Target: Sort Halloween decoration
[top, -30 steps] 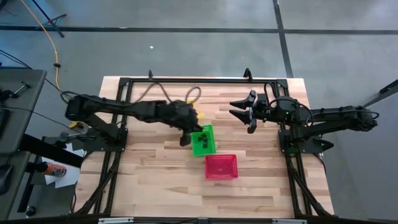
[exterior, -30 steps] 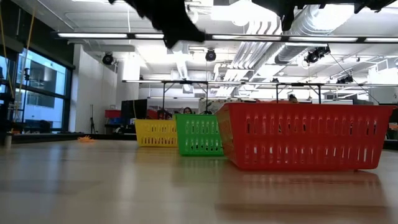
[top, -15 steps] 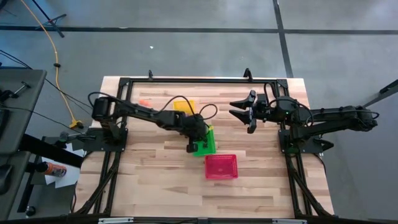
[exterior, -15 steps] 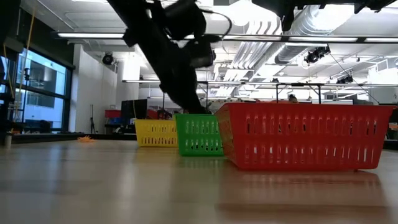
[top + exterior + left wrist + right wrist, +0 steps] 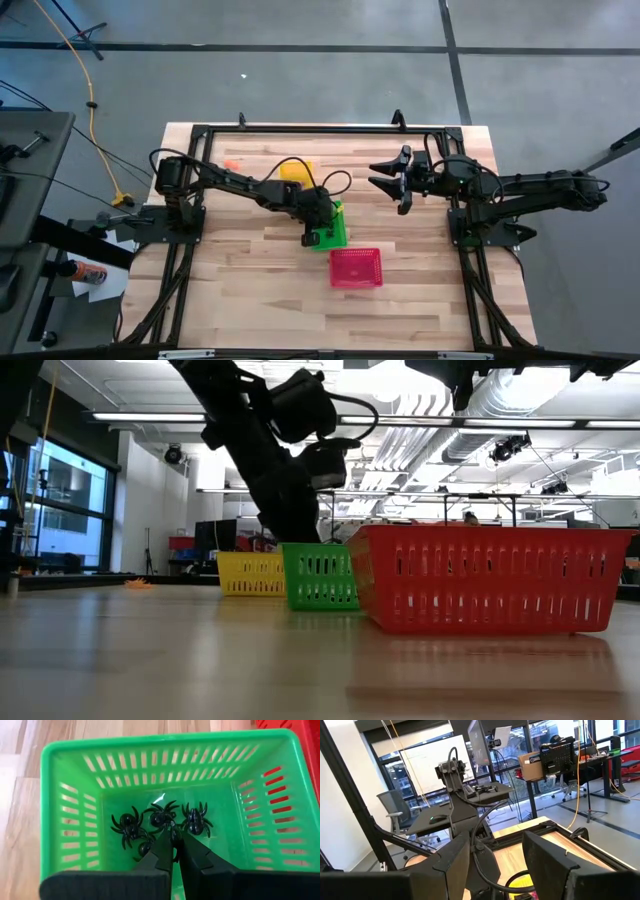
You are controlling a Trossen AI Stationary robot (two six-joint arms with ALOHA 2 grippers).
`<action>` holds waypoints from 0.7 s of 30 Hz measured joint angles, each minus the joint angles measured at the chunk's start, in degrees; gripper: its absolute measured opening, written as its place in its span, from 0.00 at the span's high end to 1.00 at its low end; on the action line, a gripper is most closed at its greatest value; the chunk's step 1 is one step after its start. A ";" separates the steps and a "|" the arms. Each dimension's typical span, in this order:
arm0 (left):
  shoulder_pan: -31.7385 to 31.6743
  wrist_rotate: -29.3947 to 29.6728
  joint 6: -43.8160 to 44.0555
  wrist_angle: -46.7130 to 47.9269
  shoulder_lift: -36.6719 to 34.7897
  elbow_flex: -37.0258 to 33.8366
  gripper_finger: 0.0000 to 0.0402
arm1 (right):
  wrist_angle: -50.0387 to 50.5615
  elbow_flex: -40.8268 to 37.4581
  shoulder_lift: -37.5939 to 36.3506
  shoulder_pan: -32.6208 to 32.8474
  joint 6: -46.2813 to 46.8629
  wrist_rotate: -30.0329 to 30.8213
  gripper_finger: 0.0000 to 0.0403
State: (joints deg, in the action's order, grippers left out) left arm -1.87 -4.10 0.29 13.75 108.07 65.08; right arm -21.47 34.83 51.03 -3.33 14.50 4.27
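Left tool [image 5: 173,851], fingers pressed together and holding a black spider, dips inside the green basket [image 5: 60,795] just above black spiders [image 5: 161,819] on its floor. Beyond, the right tool [image 5: 393,180] hangs wide apart above the counter [image 5: 250,290], well beyond the basket.

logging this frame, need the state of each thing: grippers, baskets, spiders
left gripper: shut, inside the green basket, above the spiders
right gripper: open, raised, holding nothing
green basket: upright, holds black spiders
red basket: upright, empty
yellow basket: upright, contents hidden
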 joint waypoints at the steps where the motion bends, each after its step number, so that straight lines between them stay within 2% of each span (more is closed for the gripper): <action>1: -0.02 0.07 -0.32 -0.02 0.00 0.00 0.99 | 0.00 0.00 0.00 0.00 0.00 0.00 0.56; 6: -0.02 0.15 -0.42 0.07 0.00 0.00 0.92 | 0.00 0.00 0.00 0.00 -0.02 0.00 0.56; 17: -0.02 -0.19 2.44 0.15 -0.23 0.01 0.61 | 0.00 0.00 0.00 0.00 -0.02 0.02 0.56; 21: -0.02 -0.50 2.46 3.77 -0.24 2.96 0.53 | 0.00 0.00 0.00 -0.02 -0.02 0.02 0.56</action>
State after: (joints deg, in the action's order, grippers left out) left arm -1.89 -4.60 2.75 17.52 107.83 68.04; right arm -21.47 34.83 51.03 -3.35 14.48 4.29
